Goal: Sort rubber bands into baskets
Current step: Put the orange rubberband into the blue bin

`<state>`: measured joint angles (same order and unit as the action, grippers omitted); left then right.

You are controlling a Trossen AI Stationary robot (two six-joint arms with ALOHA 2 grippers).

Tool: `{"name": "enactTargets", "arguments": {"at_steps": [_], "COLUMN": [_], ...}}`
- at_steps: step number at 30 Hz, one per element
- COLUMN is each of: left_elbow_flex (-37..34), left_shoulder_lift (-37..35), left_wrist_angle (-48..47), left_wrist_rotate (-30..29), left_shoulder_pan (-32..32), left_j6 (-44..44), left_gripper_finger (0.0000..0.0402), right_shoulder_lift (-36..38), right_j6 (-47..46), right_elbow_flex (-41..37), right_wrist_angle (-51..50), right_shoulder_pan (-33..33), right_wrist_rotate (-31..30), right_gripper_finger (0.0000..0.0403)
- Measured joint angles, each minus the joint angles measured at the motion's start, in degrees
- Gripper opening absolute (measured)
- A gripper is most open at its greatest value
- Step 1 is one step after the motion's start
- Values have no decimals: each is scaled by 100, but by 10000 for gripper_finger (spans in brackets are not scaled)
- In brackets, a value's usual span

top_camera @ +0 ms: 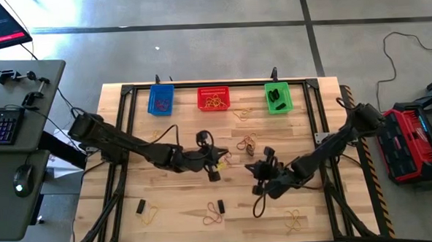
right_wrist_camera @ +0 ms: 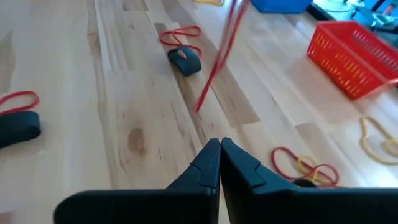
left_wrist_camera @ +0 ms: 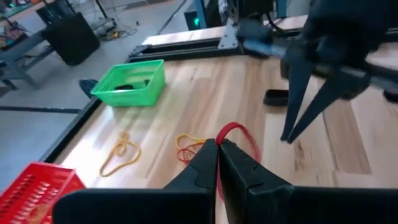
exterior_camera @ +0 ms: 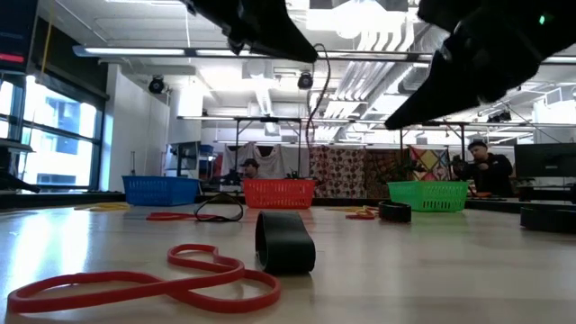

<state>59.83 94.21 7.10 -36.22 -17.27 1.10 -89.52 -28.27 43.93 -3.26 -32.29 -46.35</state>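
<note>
My left gripper (top_camera: 218, 167) (left_wrist_camera: 217, 148) hovers over the middle of the table, shut on a red rubber band (left_wrist_camera: 238, 132). That band shows in the right wrist view as a blurred red strand (right_wrist_camera: 217, 59) hanging above the wood. My right gripper (top_camera: 256, 169) (right_wrist_camera: 219, 144) is shut with nothing in it, just right of the left one and above the table. The blue basket (top_camera: 161, 100), red basket (top_camera: 213, 99) and green basket (top_camera: 277, 98) stand in a row along the far edge. Loose rubber bands lie flat on the table, among them a red and yellow pair (right_wrist_camera: 305, 165). My left gripper pinches the red band between its two fingertips; a strip of red (left_wrist_camera: 219, 182) shows in the slit between the fingers. The free loop (left_wrist_camera: 239, 134) sticks out past the tips. The band hangs clear of the table.
A thick dark band (exterior_camera: 284, 241) stands on edge near the front, beside a red band (exterior_camera: 144, 286). More dark bands (right_wrist_camera: 185, 61) (right_wrist_camera: 18, 127) lie with red loops next to them. Tan bands (top_camera: 295, 220) (top_camera: 148, 214) sit near the front edge. A black frame (top_camera: 319, 109) borders the table.
</note>
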Motion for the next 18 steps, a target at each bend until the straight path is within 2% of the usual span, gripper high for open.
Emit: {"name": "enactTargets", "arguments": {"at_steps": [6,12,18], "left_elbow_flex": [0,2,3], "left_shoulder_lift": [-350,-671,-918], "left_wrist_angle": [-852,-1965,-2983], "left_wrist_rotate": [-152,-415,-1381], "left_shoulder_pan": [138,443,782], "left_j6": [97,583,974], "left_gripper_finger": [0,0,0], "right_shoulder_lift": [-2,-2,-2], "right_j6": [-42,-28,-24], "right_elbow_flex": [-639,-749,-747], "right_wrist_angle": [1220,1477,1523], "right_shoulder_pan": [200,325,343], "right_wrist_rotate": [488,717,621], "right_gripper_finger": [0,0,0]}}
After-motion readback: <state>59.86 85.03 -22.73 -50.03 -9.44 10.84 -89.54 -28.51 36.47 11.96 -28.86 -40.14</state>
